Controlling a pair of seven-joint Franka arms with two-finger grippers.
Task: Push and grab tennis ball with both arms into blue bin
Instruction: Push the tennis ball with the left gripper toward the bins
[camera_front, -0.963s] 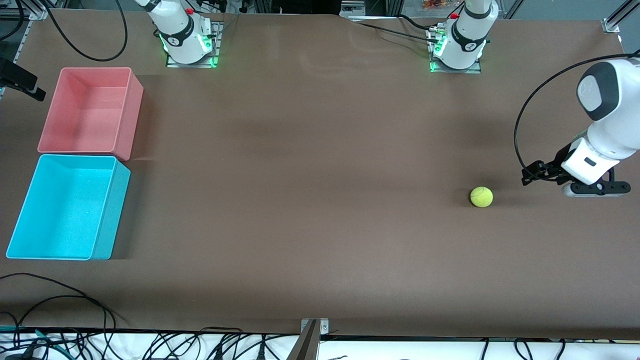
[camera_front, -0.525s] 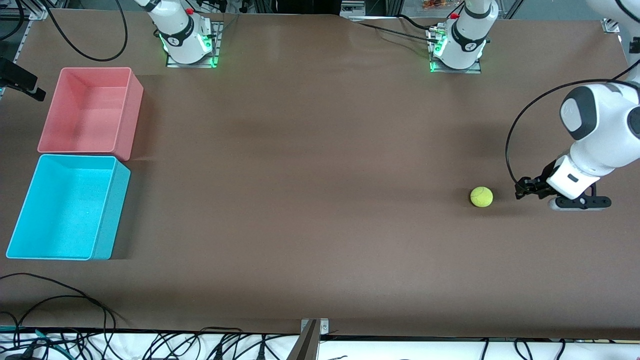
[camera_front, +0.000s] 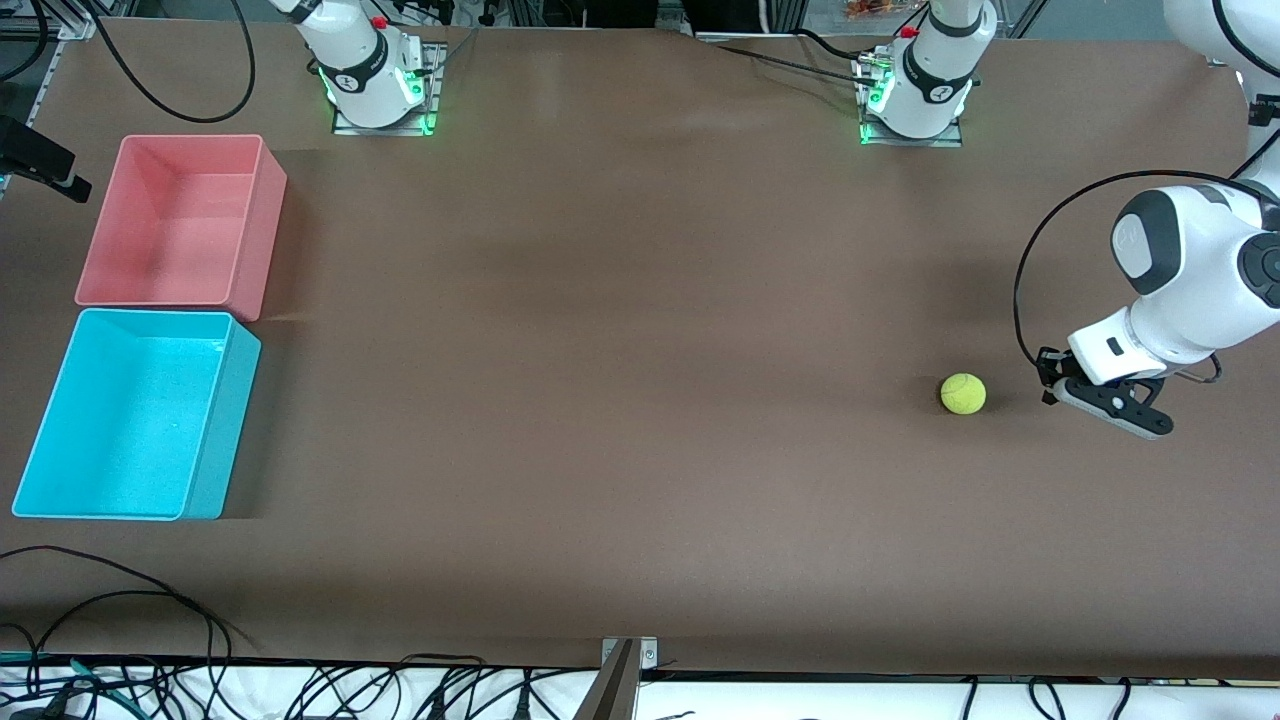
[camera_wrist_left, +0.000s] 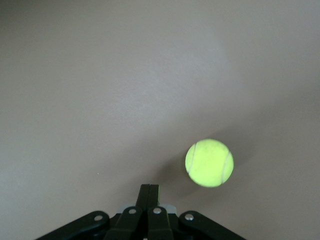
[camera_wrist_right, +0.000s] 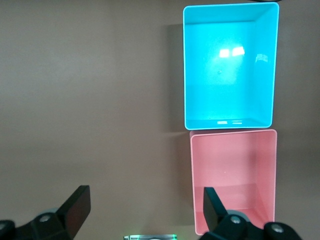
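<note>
So, quick rundown, biggest stuff first:

table (camera_front: 640, 400): brown top, mostly bare in the middle stretch.

left arm (camera_front: 1185, 270): it has swung in and come down over the last second, and the wrist has turned, so the hand now hangs well above its own end of the table, up and off to the side of the ball.

pink bin (camera_front: 255, 240): at the right arm's end, farther from the front camera than the blue one, nothing in it.

blue bin (camera_front: 235, 420): same end, right up against the pink bin, also with nothing in it. Well apart from the ball.

right gripper (camera_wrist_right: 142, 207): hanging high over the table near the bins, fingers spread wide, holding nothing. That arm is just waiting.

left gripper (camera_wrist_left: 148, 192): the fingers have just snapped together from wide apart, and they're clamped on nothing. Looks like a wide gap remains between the tip and the ball, though the wrist view makes that hard to call.

tennis ball (camera_front: 963, 393): sitting on the table where it was a second ago, hasn't budged.

what it means: pinched fingers make a blunt poker, so I'd guess the push toward the bins is about to start. Off-centre contact could send the ball rolling sideways.
</note>
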